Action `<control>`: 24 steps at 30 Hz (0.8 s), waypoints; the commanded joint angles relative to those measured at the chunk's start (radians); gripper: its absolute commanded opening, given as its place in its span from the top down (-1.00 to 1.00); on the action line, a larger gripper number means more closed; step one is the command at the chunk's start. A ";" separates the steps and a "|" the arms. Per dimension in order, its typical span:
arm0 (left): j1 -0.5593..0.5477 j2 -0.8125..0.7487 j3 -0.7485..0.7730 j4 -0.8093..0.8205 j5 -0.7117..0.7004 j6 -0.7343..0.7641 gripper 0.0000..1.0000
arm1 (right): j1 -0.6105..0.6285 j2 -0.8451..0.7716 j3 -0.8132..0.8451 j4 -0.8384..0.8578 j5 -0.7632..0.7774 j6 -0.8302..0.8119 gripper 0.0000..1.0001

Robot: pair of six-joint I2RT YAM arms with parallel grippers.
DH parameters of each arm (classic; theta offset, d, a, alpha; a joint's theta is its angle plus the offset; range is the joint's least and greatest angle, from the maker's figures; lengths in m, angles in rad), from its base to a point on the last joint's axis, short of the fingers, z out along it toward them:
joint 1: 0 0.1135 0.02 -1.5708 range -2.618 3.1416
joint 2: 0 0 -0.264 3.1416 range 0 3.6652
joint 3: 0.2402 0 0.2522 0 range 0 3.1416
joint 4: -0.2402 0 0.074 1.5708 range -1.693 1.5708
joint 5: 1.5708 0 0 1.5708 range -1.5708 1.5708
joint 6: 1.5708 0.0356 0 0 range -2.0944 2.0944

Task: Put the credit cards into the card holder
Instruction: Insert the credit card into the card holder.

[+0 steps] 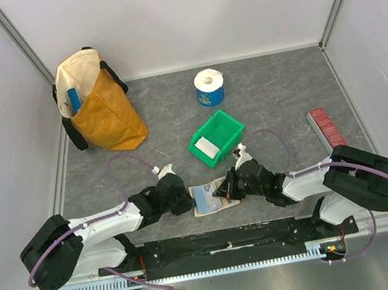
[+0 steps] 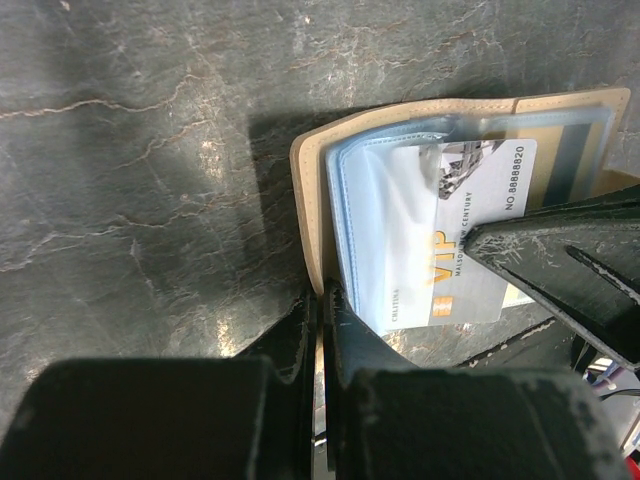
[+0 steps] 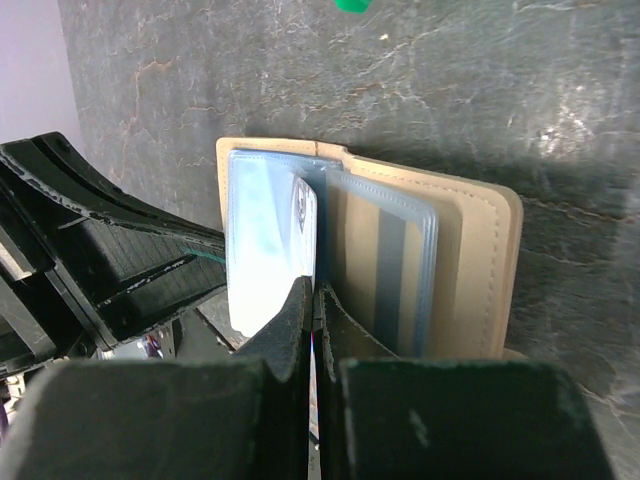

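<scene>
Tan card holder (image 2: 308,200), edge behind left claw (image 2: 320,303)

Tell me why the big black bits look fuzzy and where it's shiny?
Left wrist view: the jaws sit too near the lens, so they blur, while the card reads sharp; the clear pocket glares pale. Right wrist view: jaws blurry too; the card holder throws a dark shadow.

Left gripper (image 1: 190,204) and right gripper (image 1: 227,193) hem the card holder (image 1: 207,199) sideways, green bin (image 1: 230,125) near behind; tabletop (image 1: 167,120) beside the bag (image 1: 100,105) lies open.
</scene>
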 commanded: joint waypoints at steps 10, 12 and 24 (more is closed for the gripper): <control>-0.005 0.037 -0.027 -0.039 -0.016 0.015 0.96 | 0.054 0.047 0.065 -0.145 -0.026 -0.010 0.61; -0.005 0.033 -0.028 -0.042 -0.017 0.013 0.96 | 0.052 0.010 0.082 -0.232 0.018 -0.036 0.43; -0.003 0.031 -0.038 -0.030 -0.008 0.018 0.96 | 0.054 -0.051 0.153 -0.396 0.086 -0.139 -0.16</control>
